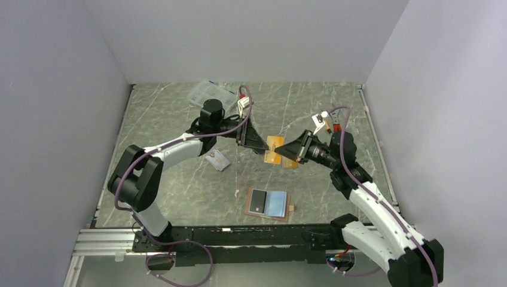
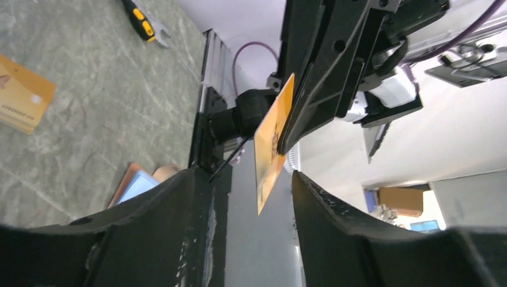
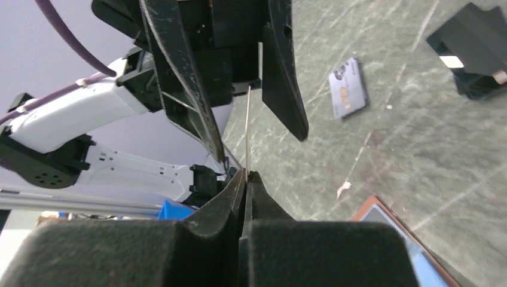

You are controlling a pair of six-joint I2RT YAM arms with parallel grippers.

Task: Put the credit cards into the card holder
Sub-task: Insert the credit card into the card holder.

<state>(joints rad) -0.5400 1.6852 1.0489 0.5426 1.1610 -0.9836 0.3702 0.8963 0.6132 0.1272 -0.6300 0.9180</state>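
Note:
An orange-gold credit card (image 1: 275, 146) hangs in the air between the two grippers. My right gripper (image 1: 287, 150) is shut on it; in the right wrist view the card (image 3: 247, 131) stands edge-on out of the pinched fingertips (image 3: 247, 174). My left gripper (image 2: 257, 197) is open, its fingers (image 3: 179, 89) on either side of the card (image 2: 272, 149) without touching it. A silver-grey card (image 1: 218, 160) lies on the table to the left. The card holder (image 1: 286, 214) lies open near the front, with a black card (image 1: 258, 201) on its left half.
A clear compartment box (image 1: 209, 94) sits at the back left. A flat orange item (image 2: 21, 92) lies on the table under the grippers. A yellow-and-black tool (image 2: 143, 21) lies further off. Grey walls enclose the table on three sides.

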